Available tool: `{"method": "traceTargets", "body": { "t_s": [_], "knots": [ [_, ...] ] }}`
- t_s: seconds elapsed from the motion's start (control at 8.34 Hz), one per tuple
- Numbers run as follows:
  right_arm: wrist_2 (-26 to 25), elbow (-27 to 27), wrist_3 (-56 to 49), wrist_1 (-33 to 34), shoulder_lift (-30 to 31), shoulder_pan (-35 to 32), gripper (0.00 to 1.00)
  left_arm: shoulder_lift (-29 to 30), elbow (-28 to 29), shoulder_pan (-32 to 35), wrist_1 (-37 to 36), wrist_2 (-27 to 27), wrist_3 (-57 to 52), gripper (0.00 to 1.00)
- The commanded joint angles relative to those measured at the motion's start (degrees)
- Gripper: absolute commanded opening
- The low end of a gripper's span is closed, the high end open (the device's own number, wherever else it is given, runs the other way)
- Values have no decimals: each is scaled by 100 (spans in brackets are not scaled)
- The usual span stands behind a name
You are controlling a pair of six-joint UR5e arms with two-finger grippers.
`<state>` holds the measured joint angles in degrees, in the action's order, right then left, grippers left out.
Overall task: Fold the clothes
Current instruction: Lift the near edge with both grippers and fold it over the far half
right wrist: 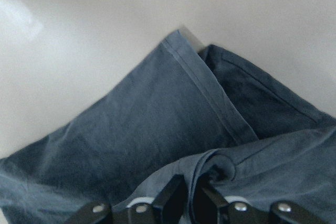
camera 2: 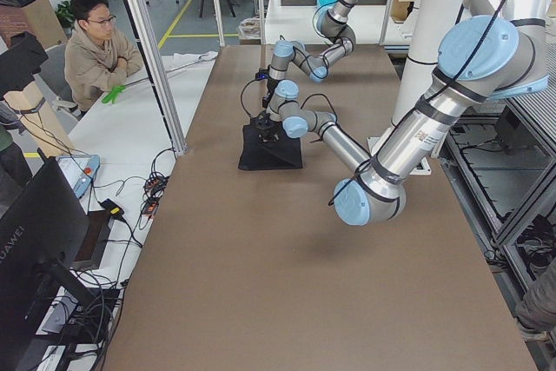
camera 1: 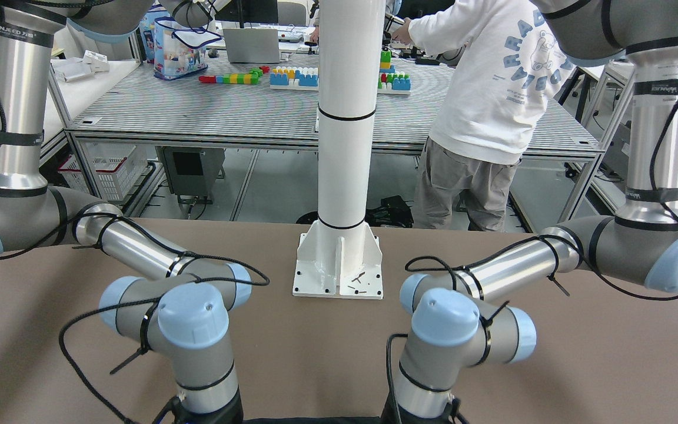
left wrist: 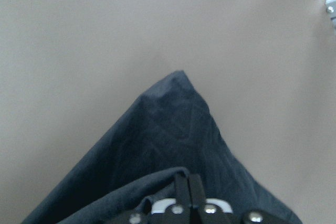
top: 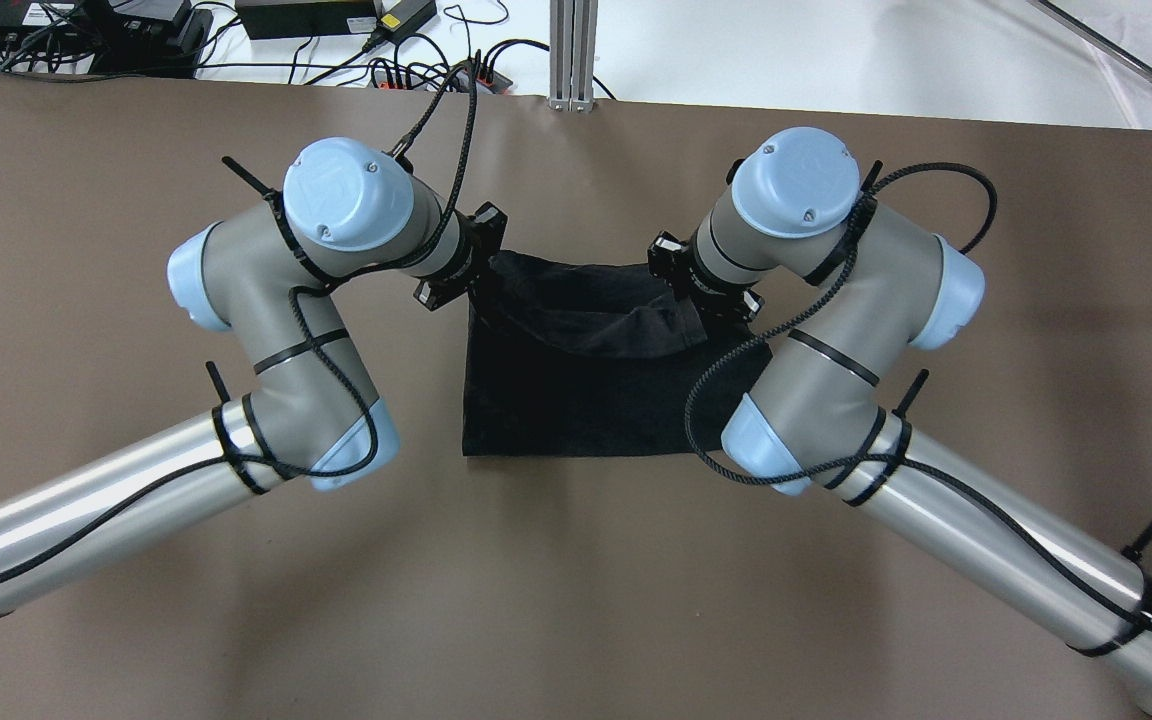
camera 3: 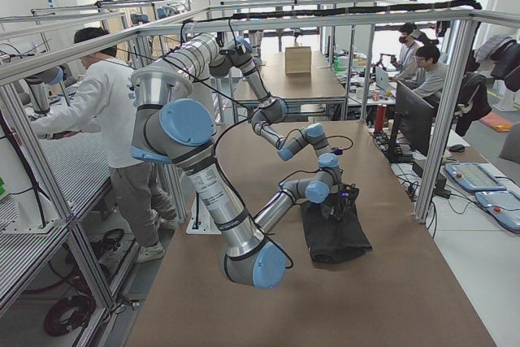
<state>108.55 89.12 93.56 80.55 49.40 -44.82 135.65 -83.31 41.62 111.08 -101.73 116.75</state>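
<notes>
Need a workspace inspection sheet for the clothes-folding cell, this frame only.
Surface: brown table, flat, nothing wrong seen.
Job's things: black garment at centre; far edge raised and sagging between the grippers, the rest lying flat.
Clutter: small dark loose bits on the white pillar's base plate.
Grippers: left gripper and right gripper both shut on the garment's edge.
Cables: right arm's cable loop hangs over the garment's near corner; contact cannot be told.
Surroundings: person in white sweatshirt behind the pillar; seated person beside the table.
</notes>
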Motion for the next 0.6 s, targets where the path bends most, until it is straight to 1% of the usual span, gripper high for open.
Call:
{"method": "traceTargets", "body": {
  "t_s": [0.0,0.12,0.24,0.48],
  "knots": [
    [35,-1997,-757,-1387,-701,-289,77,864,2575,381,1509,73,-597,99],
    [35,-2500,-1074,-1567,-930,-447,93,936,2957,478,1792,205,-871,100],
    [35,-2540,-1399,-1577,-941,-544,94,937,2996,557,1795,215,-900,100],
    [87,-2540,-1612,-1569,-950,-720,94,972,2996,576,1795,232,-909,100]
  ]
}}
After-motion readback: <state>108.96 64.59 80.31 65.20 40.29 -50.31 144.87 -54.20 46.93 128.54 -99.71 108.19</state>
